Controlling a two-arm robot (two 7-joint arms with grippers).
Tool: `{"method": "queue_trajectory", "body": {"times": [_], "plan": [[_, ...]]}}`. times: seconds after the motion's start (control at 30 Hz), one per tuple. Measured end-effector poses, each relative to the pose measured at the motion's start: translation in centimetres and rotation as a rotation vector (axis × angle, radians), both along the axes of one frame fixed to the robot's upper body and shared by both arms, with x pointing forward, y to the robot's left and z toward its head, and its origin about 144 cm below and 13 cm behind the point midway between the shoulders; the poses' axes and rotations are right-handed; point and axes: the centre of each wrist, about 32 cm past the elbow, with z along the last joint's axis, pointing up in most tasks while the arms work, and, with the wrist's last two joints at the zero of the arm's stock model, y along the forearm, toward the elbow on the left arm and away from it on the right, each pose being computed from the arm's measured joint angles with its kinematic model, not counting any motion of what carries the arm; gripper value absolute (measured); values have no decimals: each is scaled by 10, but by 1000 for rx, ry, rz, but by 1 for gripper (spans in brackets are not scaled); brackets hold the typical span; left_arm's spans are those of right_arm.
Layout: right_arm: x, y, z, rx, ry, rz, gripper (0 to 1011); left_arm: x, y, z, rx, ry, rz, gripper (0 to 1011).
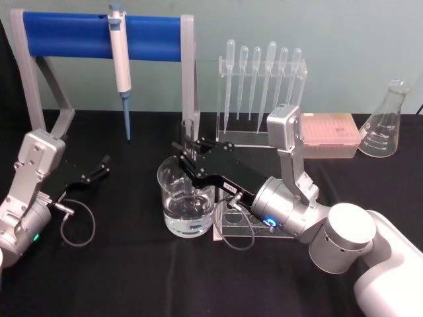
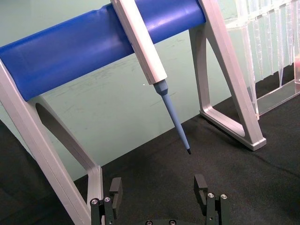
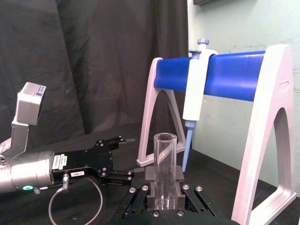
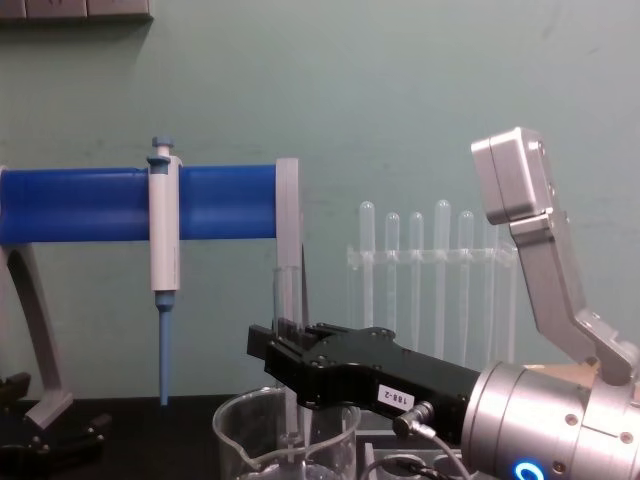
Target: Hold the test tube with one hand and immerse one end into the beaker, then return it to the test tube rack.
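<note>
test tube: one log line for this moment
right gripper: shut on test tube | tube upright, lower end inside beaker | left gripper: open, parked left

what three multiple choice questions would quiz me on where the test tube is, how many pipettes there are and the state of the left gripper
1. Where is the test tube? A lying on the table; B held upright by the right gripper over the beaker; C hanging on the blue stand.
2. How many pipettes hang in the clear rack? A three; B nine; C six.
3. The left gripper is: A open and empty; B shut on a pipettor; C shut on a flask.
Answers: 1 B, clamped upright in the right wrist view, dipping into the glass in the chest view. 2 C, six bulb tops in a row. 3 A, fingers apart, nothing between.
</note>
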Motion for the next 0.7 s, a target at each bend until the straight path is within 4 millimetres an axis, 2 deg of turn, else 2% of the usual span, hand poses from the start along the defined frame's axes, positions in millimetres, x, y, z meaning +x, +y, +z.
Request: {"method": "queue_trajectory", "body": {"times": [0.7], "plan": [[0,0,0,0,0,0,224,0,0,0,0,0,0,1000]]}}
